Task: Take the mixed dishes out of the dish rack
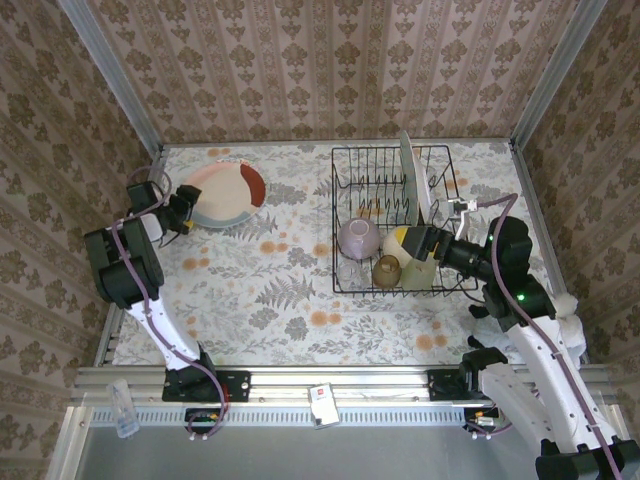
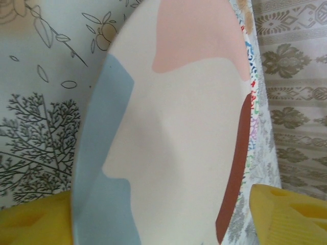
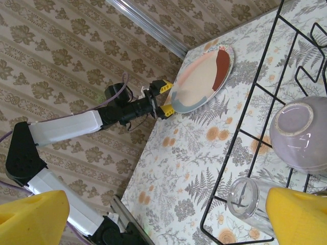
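Overhead view, two wrist views, plate (image 1: 228,193) shared

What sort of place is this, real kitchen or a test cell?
Probably a staged test cell, not a kitchen: wallpapered panels box in a floral-covered table, the left arm and right arm mount on an aluminium rail, and a dish rack sits on the table.

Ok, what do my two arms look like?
The left arm and right arm both have white link shells with black joints, a lilac cable running along each, and yellow jaws. A green light glows on the right arm's wrist.
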You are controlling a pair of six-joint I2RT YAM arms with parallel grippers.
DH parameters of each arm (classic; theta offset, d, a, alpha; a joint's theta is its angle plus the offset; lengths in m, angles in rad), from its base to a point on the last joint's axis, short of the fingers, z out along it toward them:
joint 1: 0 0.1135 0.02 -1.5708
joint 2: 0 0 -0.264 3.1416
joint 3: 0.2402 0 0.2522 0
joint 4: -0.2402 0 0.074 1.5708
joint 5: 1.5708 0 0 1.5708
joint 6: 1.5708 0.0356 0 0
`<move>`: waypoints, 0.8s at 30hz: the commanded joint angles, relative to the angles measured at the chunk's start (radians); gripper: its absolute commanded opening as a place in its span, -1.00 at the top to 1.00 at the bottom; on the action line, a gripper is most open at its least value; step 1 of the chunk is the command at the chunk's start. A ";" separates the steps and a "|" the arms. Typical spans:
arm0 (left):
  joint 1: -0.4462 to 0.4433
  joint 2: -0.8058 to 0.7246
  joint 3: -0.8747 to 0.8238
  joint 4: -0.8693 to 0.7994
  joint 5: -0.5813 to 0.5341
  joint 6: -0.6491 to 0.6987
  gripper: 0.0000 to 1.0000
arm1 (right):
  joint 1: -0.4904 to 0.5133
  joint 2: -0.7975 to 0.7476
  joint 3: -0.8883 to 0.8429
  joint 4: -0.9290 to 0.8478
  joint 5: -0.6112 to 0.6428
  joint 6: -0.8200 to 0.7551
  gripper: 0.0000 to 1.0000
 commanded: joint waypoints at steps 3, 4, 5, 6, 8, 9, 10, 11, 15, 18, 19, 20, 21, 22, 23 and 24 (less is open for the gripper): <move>-0.016 -0.034 0.061 -0.112 -0.039 0.068 -0.85 | 0.008 -0.002 -0.013 0.028 0.020 0.004 -1.00; -0.017 -0.032 0.069 -0.125 -0.044 0.074 -0.90 | 0.008 -0.002 -0.014 0.028 0.020 0.004 -1.00; -0.021 -0.032 0.077 -0.135 -0.046 0.079 -0.93 | 0.009 -0.002 -0.014 0.025 0.021 0.004 -1.00; -0.024 -0.032 0.082 -0.141 -0.050 0.082 -0.96 | 0.009 -0.003 -0.014 0.024 0.022 0.002 -1.00; -0.027 -0.031 0.091 -0.147 -0.053 0.082 -0.99 | 0.009 -0.005 -0.017 0.023 0.023 0.003 -1.00; -0.029 -0.029 0.097 -0.152 -0.056 0.082 -0.99 | 0.009 -0.005 -0.017 0.022 0.024 0.003 -1.00; -0.031 -0.025 0.101 -0.153 -0.057 0.082 -0.99 | 0.010 -0.005 -0.019 0.022 0.025 0.004 -1.00; -0.032 -0.022 0.104 -0.152 -0.057 0.079 -0.99 | 0.011 -0.006 -0.019 0.022 0.025 0.004 -1.00; -0.036 -0.006 0.122 -0.143 -0.048 0.070 -1.00 | 0.012 -0.005 -0.020 0.021 0.028 0.004 -1.00; -0.042 0.003 0.138 -0.144 -0.049 0.065 -1.00 | 0.014 -0.005 -0.019 0.018 0.030 0.002 -1.00; -0.043 0.005 0.142 -0.147 -0.051 0.066 -1.00 | 0.014 -0.005 -0.018 0.016 0.032 0.001 -1.00; -0.044 0.005 0.146 -0.146 -0.051 0.065 -0.99 | 0.013 -0.005 -0.016 0.013 0.034 0.000 -1.00; -0.045 0.006 0.149 -0.146 -0.051 0.065 -0.99 | 0.014 -0.005 -0.014 0.011 0.036 -0.002 -1.00; -0.045 0.006 0.151 -0.145 -0.051 0.064 -1.00 | 0.013 -0.005 -0.012 0.008 0.040 -0.004 -1.00; -0.044 0.008 0.149 -0.137 -0.045 0.060 -1.00 | 0.013 -0.005 -0.011 0.005 0.041 -0.005 -1.00; -0.042 0.009 0.144 -0.126 -0.038 0.053 -1.00 | 0.015 -0.006 -0.009 0.005 0.041 -0.005 -1.00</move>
